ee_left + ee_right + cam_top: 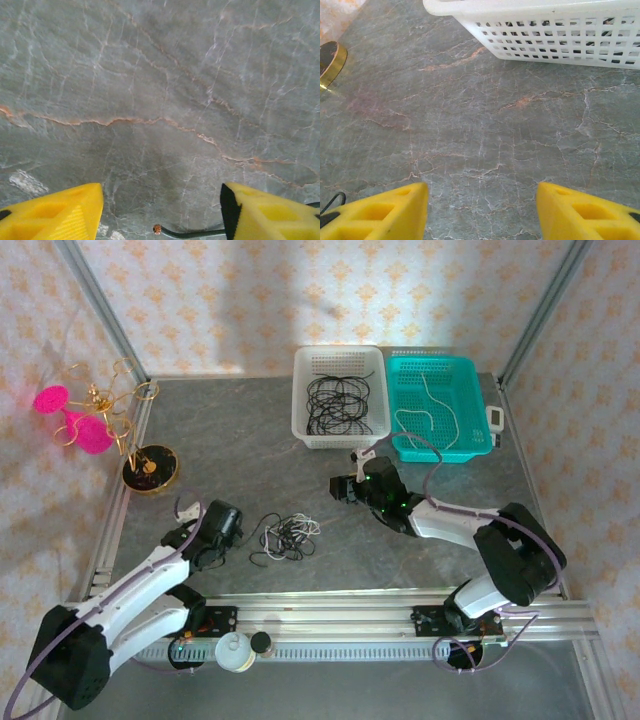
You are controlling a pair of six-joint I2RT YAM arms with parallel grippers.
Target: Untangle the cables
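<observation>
A: Where are the cables (285, 537)?
B: Tangled on the worktop (250, 450), just beside the left jaws; those stand apart, a cable end (187, 233) lying between them; right jaws released too, near the white basket (340, 395).

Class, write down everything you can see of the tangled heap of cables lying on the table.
The heap of cables is a small loose knot of thin cords, mostly black with some white, bent into wiry overlapping loops. It lies flat on the grey veined table, near the front edge, just right of the left hand. One black strand trails toward that hand; its copper-tipped end lies on the table between the open fingers, ungripped.
</observation>
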